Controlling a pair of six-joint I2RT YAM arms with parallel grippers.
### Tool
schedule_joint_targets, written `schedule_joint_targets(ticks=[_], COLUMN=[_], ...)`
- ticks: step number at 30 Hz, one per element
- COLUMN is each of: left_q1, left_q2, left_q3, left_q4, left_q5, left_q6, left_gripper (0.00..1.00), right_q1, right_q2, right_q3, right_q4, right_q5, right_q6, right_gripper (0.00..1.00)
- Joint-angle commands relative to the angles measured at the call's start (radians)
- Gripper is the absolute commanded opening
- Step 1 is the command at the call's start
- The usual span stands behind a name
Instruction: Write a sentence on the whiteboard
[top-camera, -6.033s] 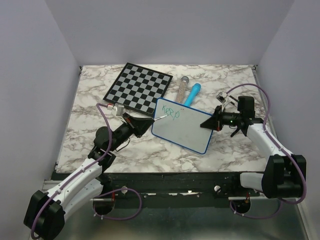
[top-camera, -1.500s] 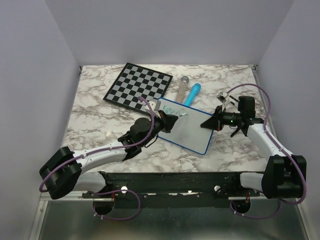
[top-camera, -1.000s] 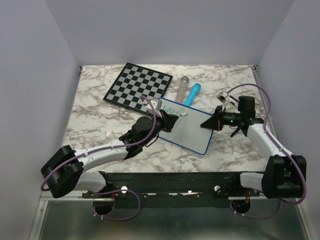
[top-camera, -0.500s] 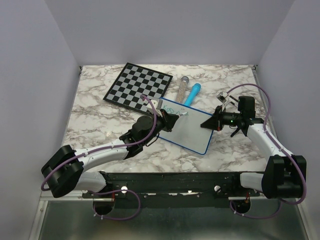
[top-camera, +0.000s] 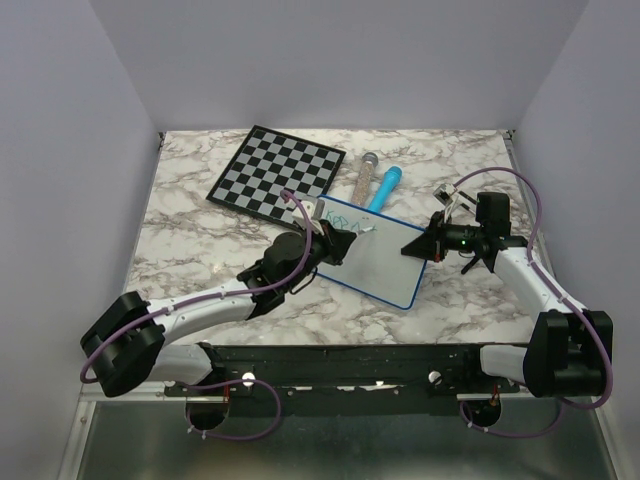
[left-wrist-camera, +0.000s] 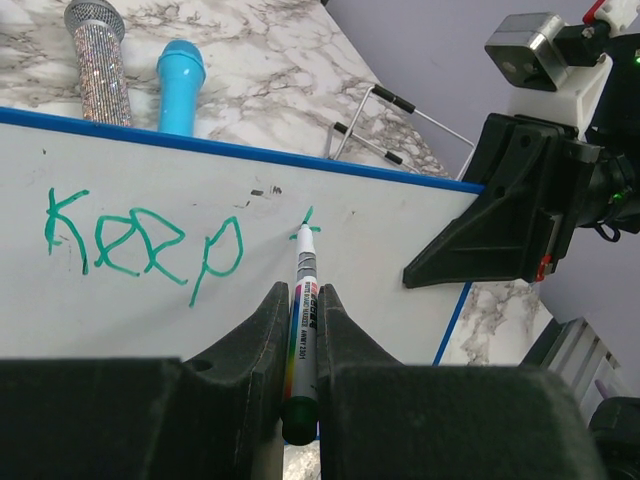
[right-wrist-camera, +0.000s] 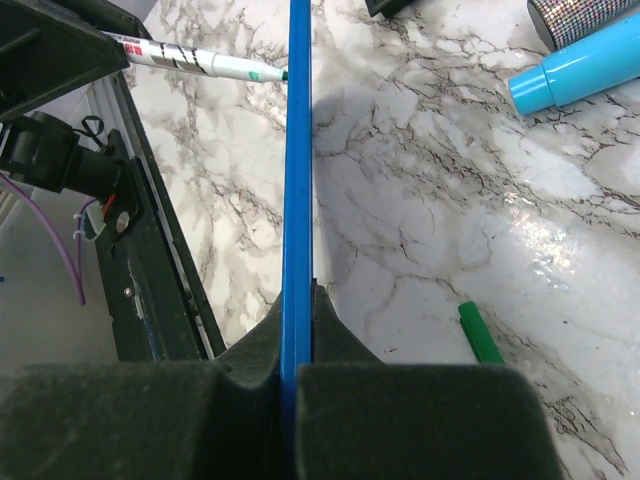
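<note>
1. While the left gripper (top-camera: 341, 238) is clamped on a marker (left-wrist-camera: 305, 288), the pen's green tip touches the whiteboard (top-camera: 378, 268) at a small fresh stroke just right of the written word.
2. Green lettering, the sentence (left-wrist-camera: 150, 250), so far reads "Keep" along the board's far edge, near its far-left corner.
3. Around the middle of the table (top-camera: 190, 275), a little toward the right edge, the whiteboard sits askew, with its long sides running from far left to near right.
4. Jaws of the right gripper (top-camera: 428, 243) are pinched together on the thin blue rim at the board's right-hand short edge; the right wrist view looks straight along that rim.
5. Beyond the board's far edge, a glittery silver stick (top-camera: 363, 175) and a blue cylinder (top-camera: 386, 187) lie side by side.
6. Toward the far-left part of the table lies a chessboard (top-camera: 278, 173), its near corner close to the whiteboard's far-left corner.
7. On the marble to the right of the board's gripped rim rests a small green cap (right-wrist-camera: 480, 333), seen only from the right wrist.
</note>
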Motion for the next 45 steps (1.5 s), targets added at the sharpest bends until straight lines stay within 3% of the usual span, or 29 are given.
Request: schedule_joint_targets(ticks=[1, 22, 45], left_q1=[0.006, 0.005, 0.024], left_q2=[-0.033, -0.043, -0.022], left_q3=[-0.024, -0.062, 0.033], left_q4=[-0.037, -0.060, 0.023], left_q5=[0.002, 0.054, 0.111], left_q6=[-0.009, -0.037, -0.038], left_gripper=[0.00, 0.00, 0.00], right_q1=[0.006, 0.005, 0.006], right_q2=[-0.012, -0.020, -0.023], right_q3=[0.027, 0.026, 0.026], right_q4=[0.023, 0.024, 0.024], right_q5=[-0.013, -0.013, -0.011], right_q6=[-0.008, -0.008, -0.010], right_gripper=[0.01, 0.01, 0.01])
